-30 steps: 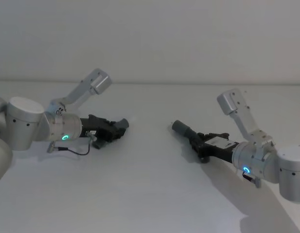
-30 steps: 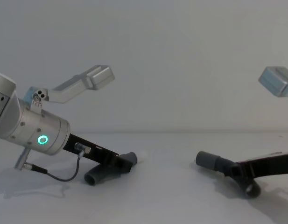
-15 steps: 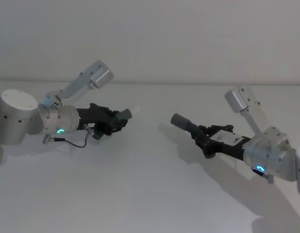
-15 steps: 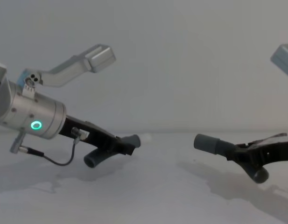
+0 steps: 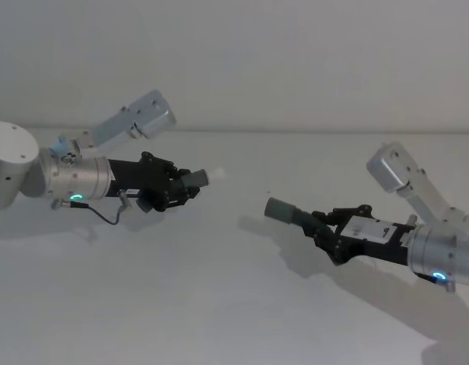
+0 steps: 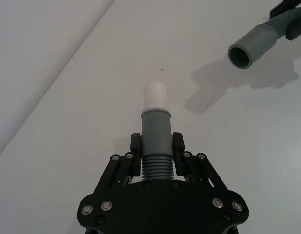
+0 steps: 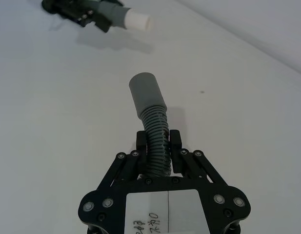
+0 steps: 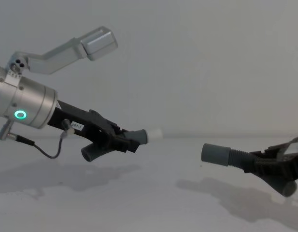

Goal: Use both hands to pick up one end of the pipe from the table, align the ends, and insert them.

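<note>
1. Nearest the table's front edge, on its right side, the right gripper (image 5: 334,237) is clamped on the ribbed part of one hose piece (image 7: 154,141) and holds it clear of the table (image 5: 219,319) — a shadow lies beneath it. Its plain grey cuff (image 5: 283,212) points toward the middle of the table, open mouth leading.
2. Farther back, on the left side, the left gripper (image 5: 175,187) grips the other hose piece (image 6: 155,163) by the ribs just behind its grey cuff (image 8: 141,136), also off the surface. A white inner sleeve (image 6: 155,96) sticks out of that cuff, aimed toward the right-hand piece.
3. Done, as I judge it: both pieces are picked up and roughly facing each other.
4. Left to do: the two ends are well apart and not yet on one line — the left one sits higher and farther back. They need lining up, then the white sleeve must go into the open cuff.
</note>
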Tool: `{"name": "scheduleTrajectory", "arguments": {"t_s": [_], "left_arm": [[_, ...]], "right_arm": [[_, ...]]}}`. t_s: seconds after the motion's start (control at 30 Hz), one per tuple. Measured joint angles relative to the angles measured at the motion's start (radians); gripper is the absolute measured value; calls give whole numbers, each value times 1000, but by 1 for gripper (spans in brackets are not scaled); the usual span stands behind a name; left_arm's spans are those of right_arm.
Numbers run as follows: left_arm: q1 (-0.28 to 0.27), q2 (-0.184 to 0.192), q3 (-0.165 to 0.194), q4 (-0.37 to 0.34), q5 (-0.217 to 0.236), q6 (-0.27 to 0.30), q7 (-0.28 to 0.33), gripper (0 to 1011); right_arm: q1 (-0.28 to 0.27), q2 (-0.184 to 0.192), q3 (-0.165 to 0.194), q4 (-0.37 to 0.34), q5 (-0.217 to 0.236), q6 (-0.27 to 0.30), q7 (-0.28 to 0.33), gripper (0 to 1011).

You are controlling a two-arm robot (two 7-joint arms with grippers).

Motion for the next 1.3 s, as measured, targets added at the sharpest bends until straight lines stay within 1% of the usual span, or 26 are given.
{"name": "scheduleTrajectory", "arguments": {"t_s": [0.1, 0.13, 0.23, 0.3, 0.33, 0.43, 0.47, 0.63, 0.9, 1.3], "left_arm": [[-11, 11, 10, 0, 3, -23, -31, 365], [-17, 18, 16, 0, 4, -37, -50, 365], [-30, 30, 28, 0, 7, -68, -92, 365], [-37, 35, 36, 1, 8, -81, -112, 365], [-43, 40, 43, 2, 9, -96, -133, 365], [-51, 47, 52, 3, 9, -114, -160, 365], [-57, 52, 58, 3, 10, -127, -179, 365], [-74, 63, 77, 3, 10, -160, -230, 365], [-91, 73, 97, -3, 11, -186, -274, 365], [-106, 76, 115, -2, 4, -212, -309, 365]], "right_arm": [[-1, 16, -4, -4, 5, -12, 25, 264], [-1, 26, -6, -8, 9, -20, 42, 264], [-1, 41, -9, -15, 15, -34, 66, 264], [-1, 47, -10, -19, 18, -39, 75, 264], [-1, 52, -12, -24, 22, -43, 82, 264], [-1, 59, -13, -31, 27, -48, 92, 264], [-1, 62, -13, -36, 31, -52, 97, 264], [-1, 68, -15, -48, 39, -56, 105, 264], [1, 77, -20, -67, 52, -61, 113, 264], [6, 83, -37, -82, 61, -63, 119, 264]]}}
